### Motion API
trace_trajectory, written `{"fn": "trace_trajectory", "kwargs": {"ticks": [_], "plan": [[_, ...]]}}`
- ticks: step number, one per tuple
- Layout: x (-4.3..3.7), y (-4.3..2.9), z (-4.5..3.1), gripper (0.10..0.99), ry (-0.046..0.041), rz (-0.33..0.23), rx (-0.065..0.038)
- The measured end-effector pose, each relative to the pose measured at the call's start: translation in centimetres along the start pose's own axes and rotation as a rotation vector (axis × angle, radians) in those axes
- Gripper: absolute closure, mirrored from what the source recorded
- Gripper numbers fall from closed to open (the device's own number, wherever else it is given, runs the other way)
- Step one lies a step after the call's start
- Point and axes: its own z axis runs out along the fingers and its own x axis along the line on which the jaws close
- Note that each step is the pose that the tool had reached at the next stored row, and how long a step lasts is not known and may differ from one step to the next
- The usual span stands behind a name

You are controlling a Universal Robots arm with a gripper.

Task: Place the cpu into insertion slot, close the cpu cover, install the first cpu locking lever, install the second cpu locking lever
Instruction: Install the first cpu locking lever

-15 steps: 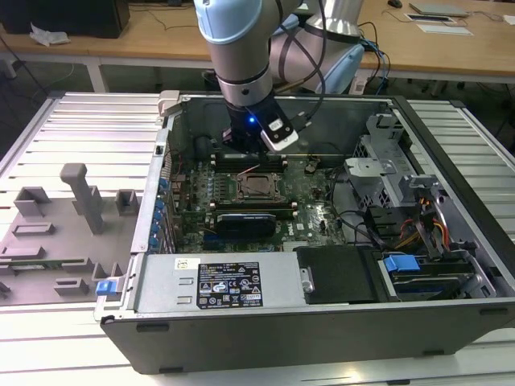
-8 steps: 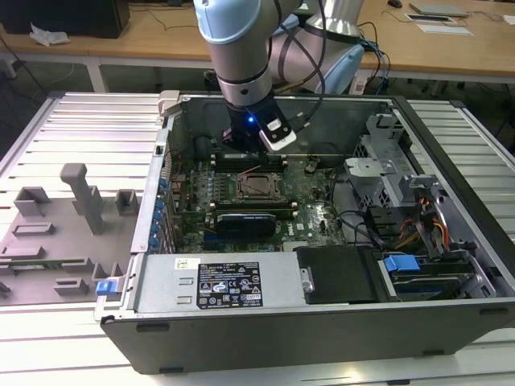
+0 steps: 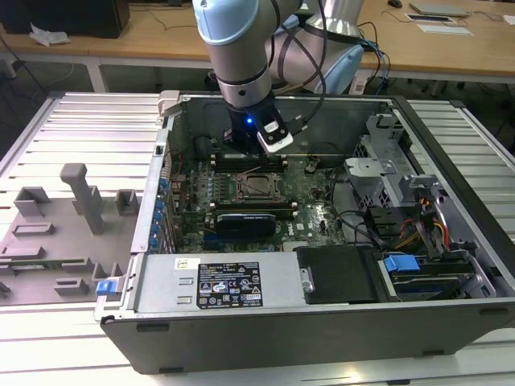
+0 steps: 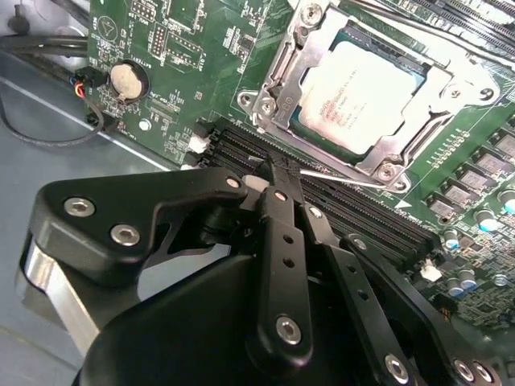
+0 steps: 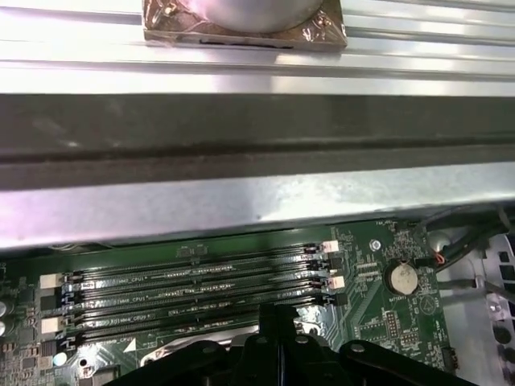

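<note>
The exterior view looks down into the open case [image 3: 322, 338]. Both wrist views sit close, sharing the claw [image 4: 272, 170] [image 5: 273, 315] and memory slots [image 4: 358, 213] [image 5: 193, 281].

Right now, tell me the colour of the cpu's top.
The cpu top is pale silver-beige, seen best in the second wrist view.

Single arm, wrist pointed down, gripper closed up.
The arm [image 3: 235, 48] comes in from the far side, its grey and pale-blue joint uppermost and its last link hanging near vertical. A blue light [image 3: 249, 121] is lit at the wrist [image 3: 245, 100]. The black gripper [image 4: 274, 170] sits low, linkage bars [image 4: 201, 197] folded inward. Its fingers [image 4: 278, 233] meet at the tips with no gap showing in both wrist views.
</note>
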Motion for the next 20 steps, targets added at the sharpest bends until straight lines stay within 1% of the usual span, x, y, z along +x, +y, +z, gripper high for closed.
{"fn": "trace_trajectory", "kwargs": {"ticks": [2, 5, 6, 8, 10, 14, 16, 20], "plan": [[0.04, 0.13, 0.1, 0.98, -0.002, 0.007, 0.006], [0.09, 0.37, 0.21, 0.98, -0.0037, 0.013, 0.01], [0.11, 0.48, 0.27, 0.98, -0.0045, 0.015, 0.013], [0.12, 0.5, 0.32, 0.98, -0.0064, 0.022, 0.018], [0.14, 0.54, 0.37, 0.98, -0.0105, 0.041, 0.023], [0.18, 0.75, 0.45, 0.98, -0.0127, 0.051, 0.026], [0.27, 0.8, 0.54, 0.98, -0.0153, 0.063, 0.03], [0.44, 0.82, 0.61, 0.98, -0.0189, 0.08, 0.035]]}}
